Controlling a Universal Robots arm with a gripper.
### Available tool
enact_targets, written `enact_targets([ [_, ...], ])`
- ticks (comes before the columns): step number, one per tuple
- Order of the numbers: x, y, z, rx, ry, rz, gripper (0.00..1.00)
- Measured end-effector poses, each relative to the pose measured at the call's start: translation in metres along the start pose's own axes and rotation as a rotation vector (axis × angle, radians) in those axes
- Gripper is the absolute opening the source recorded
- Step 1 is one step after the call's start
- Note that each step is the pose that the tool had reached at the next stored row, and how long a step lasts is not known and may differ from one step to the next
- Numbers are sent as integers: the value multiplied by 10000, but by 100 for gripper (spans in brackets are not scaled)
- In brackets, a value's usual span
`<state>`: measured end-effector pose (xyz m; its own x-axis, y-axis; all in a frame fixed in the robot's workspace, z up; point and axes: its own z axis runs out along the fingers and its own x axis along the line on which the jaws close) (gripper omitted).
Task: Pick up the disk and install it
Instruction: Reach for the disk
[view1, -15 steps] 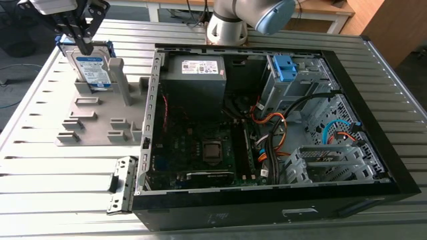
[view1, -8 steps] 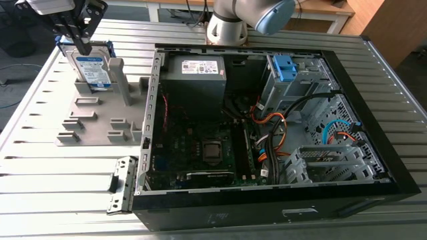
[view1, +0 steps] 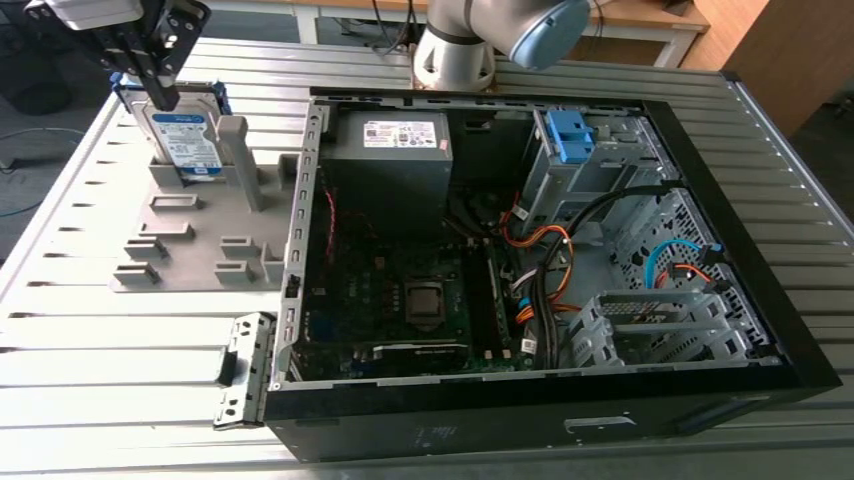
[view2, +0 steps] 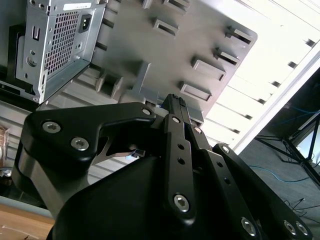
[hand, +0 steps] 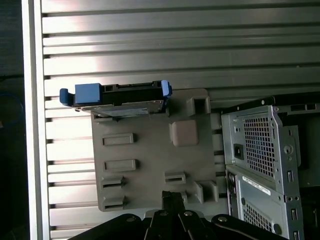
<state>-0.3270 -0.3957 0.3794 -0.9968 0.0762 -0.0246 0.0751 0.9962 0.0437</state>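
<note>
The disk (view1: 184, 135) is a silver drive with a white-and-blue label in a blue carrier. It stands upright on edge in a slot at the far end of a grey holder plate (view1: 187, 240), at the exterior view's left. My gripper (view1: 163, 98) hangs over that end of the plate, its dark fingers pressed together with nothing between them. In the first wrist view the disk (hand: 117, 97) shows edge-on at the plate's (hand: 150, 150) far end, well apart from the gripper (hand: 172, 196). The second wrist view shows the gripper (view2: 176, 100) above the plate (view2: 165, 55).
An open black computer case (view1: 747, 300) lies at the exterior view's right, with a grey power supply (view1: 390, 150), motherboard, cables and a drive bay holding a blue bracket (view1: 571, 135). The arm's base (view1: 461, 50) stands behind it. The slatted metal table (view1: 107, 350) ends near the plate.
</note>
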Motion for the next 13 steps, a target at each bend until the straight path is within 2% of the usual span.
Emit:
enact_targets([
  [13, 51, -4, 8, 0, 0, -1, 11],
])
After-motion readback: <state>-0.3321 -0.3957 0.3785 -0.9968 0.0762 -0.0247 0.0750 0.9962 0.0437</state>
